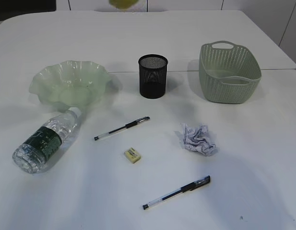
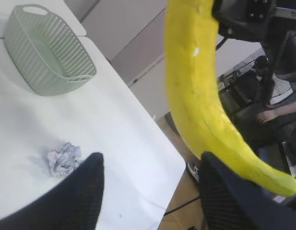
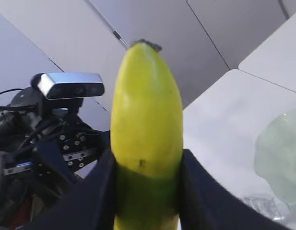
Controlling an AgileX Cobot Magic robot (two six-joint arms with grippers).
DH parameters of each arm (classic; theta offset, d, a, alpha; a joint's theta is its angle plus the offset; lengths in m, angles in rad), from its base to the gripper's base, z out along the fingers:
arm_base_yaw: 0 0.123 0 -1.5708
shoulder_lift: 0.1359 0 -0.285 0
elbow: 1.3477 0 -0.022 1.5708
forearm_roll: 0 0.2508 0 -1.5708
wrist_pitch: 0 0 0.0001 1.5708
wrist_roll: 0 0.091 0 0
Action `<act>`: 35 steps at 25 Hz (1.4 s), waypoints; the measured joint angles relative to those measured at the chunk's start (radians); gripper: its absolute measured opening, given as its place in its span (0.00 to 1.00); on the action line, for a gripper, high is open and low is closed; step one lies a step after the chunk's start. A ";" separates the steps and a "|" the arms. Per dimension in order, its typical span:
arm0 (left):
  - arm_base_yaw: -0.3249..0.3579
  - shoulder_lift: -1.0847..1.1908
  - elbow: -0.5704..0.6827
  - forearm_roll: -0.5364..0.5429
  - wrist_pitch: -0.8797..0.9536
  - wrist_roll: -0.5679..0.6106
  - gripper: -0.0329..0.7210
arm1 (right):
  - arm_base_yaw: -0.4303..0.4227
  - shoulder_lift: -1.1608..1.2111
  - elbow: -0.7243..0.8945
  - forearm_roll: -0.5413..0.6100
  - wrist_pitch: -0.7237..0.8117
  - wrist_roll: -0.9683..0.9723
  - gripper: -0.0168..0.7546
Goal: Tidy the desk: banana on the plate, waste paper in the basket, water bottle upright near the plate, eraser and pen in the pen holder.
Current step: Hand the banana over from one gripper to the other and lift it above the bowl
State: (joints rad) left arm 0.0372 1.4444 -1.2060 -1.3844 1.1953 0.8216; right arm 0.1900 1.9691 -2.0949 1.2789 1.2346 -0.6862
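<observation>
High above the table, my right gripper [image 3: 147, 160] is shut on the yellow banana [image 3: 145, 105]. In the left wrist view the banana [image 2: 195, 96] hangs down beside my left gripper [image 2: 151, 163], which is open with nothing between its fingers. Only the banana's edge [image 1: 121, 3] shows in the exterior view. The green plate [image 1: 47, 79] sits at the left, with the water bottle [image 1: 44, 141] lying on its side in front of it. Two pens [image 1: 123, 128] [image 1: 177, 192], the eraser [image 1: 132, 155] and the waste paper [image 1: 199, 139] lie on the table. The pen holder [image 1: 153, 76] and basket [image 1: 229, 72] stand behind.
The white table's right edge [image 2: 152, 139] drops off to the floor, seen in the left wrist view past the waste paper [image 2: 64, 158] and basket [image 2: 47, 52]. A person sits beyond that edge. The camera on my left wrist is behind the banana.
</observation>
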 joint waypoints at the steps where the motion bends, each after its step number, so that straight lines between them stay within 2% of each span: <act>1: 0.000 0.000 0.000 -0.002 0.000 0.000 0.63 | 0.011 0.000 -0.007 0.005 0.000 0.002 0.34; 11: 0.000 0.000 0.000 -0.095 0.000 0.021 0.63 | 0.117 0.000 -0.023 0.012 -0.002 0.014 0.34; 19: -0.004 0.000 0.000 -0.151 0.000 0.023 0.63 | 0.139 0.000 -0.023 0.015 -0.002 0.016 0.34; 25: -0.081 0.000 0.000 -0.167 0.000 0.023 0.63 | 0.139 0.000 -0.023 0.021 -0.002 0.016 0.34; 35: -0.135 0.000 0.000 -0.217 0.000 0.023 0.63 | 0.139 0.000 -0.023 0.103 -0.002 0.013 0.34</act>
State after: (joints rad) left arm -0.0981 1.4444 -1.2060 -1.6013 1.1953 0.8447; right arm 0.3288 1.9691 -2.1179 1.3822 1.2328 -0.6732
